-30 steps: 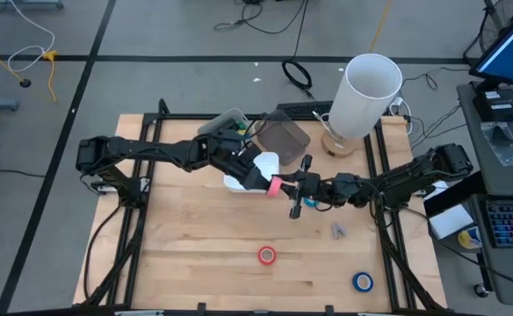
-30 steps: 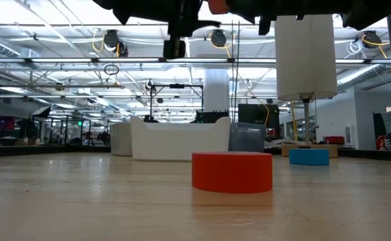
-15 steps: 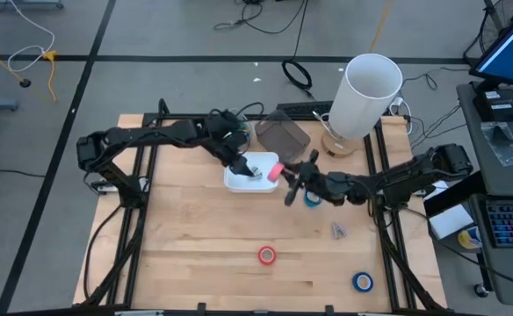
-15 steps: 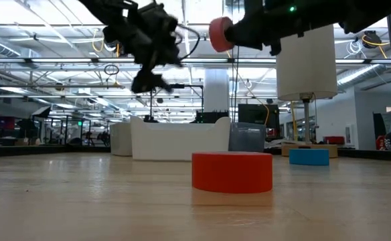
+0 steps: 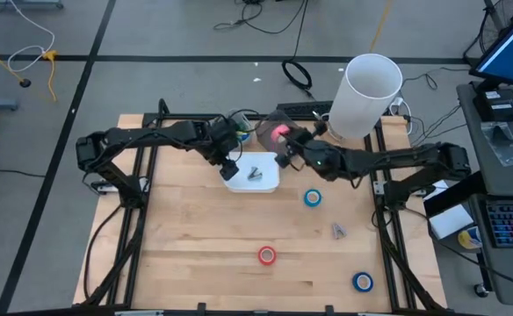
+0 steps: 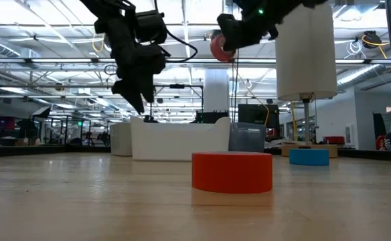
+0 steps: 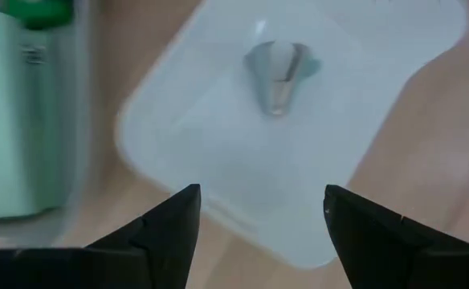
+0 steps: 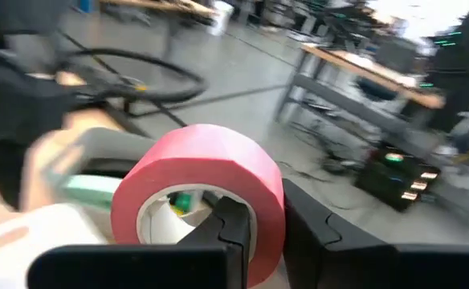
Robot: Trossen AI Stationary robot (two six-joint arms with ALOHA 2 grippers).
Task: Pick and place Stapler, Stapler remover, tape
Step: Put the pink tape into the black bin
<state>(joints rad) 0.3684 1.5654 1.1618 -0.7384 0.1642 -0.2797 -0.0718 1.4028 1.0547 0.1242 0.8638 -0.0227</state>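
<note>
The left gripper (image 5: 231, 163) now hangs with its jaws spread wide and empty over the white tray (image 5: 270, 182), where a second ago it was half shut beside the pink roll at table centre; the metal stapler remover (image 7: 276, 71) lies in the tray below it, so that item looks delivered. Its long axis, in the high view, seems to run toward about two o'clock, though it is small there. To the right, the right gripper (image 5: 283, 146) is clamped on the pink tape (image 5: 279, 132), having carried it from centre toward twelve o'clock, above the smoky bin (image 5: 271, 133). The roll stands on edge, its hole facing sideways. Red tape (image 5: 267, 255) and two blue rolls (image 5: 313, 198) wait at six and four o'clock.
</note>
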